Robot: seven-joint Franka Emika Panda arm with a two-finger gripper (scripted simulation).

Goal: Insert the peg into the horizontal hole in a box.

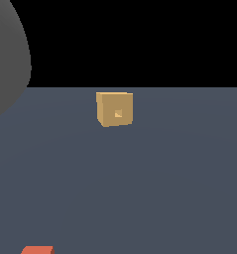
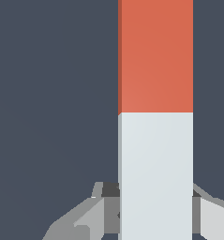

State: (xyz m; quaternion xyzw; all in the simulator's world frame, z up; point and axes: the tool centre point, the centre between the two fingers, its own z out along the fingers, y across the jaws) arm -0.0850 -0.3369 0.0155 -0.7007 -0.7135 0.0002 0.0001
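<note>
Slate floor (image 1: 179,173) under hand (image 2: 155,206) straddling peg (image 2: 155,117).

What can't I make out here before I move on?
- Peg: exterior view's bottom edge cuts it off; only the orange end shows.
- Hand: absent from exterior view; in wrist view its fingertips show on both sides of the peg.
- Hole in the box: too small to judge depth.

Flat slate-blue floor (image 1: 179,188), black void behind; large grey rounded shape (image 1: 6,54) at the exterior view's left
</note>
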